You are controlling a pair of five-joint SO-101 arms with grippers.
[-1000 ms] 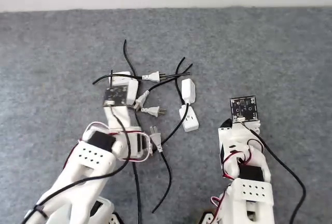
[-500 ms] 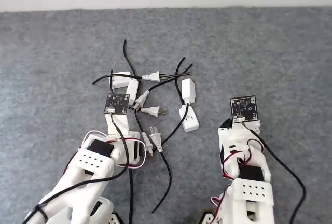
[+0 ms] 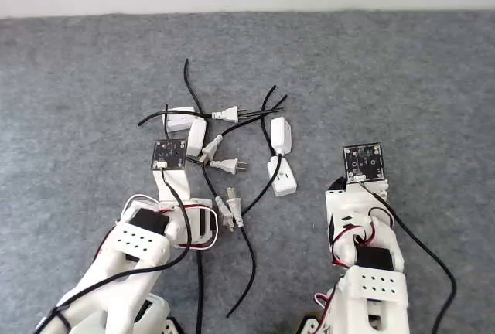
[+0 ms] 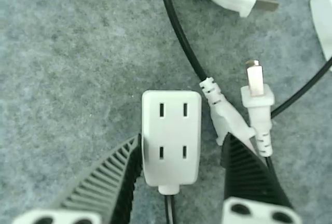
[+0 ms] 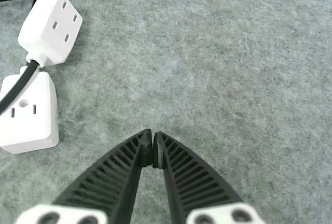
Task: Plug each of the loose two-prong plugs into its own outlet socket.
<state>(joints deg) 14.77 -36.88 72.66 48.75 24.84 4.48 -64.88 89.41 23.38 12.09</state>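
White socket point(image 4: 171, 125), four slots up, lies flat on the grey surface point(image 4: 62, 53) between the spread fingers of the left pincer point(image 4: 181, 143). One finger point(image 4: 122, 175) sits at the socket's edge. The other point(image 4: 248, 175) stands apart from it, over the bodies of a plug point(image 4: 257, 107) and a second plug point(image 4: 224, 115) lying just beside the socket. The step in hand appears to be letting go of the socket. To do it well, the pincer should draw clear of the socket's long sides. That calls for opening wide enough first, so that neither plug nor its cord is dragged along. A straight lift away would keep the slots facing up. Right pincer point(image 5: 154, 149), pressed together and holding nothing, hovers over bare surface near a second socket point(image 5: 50, 27).
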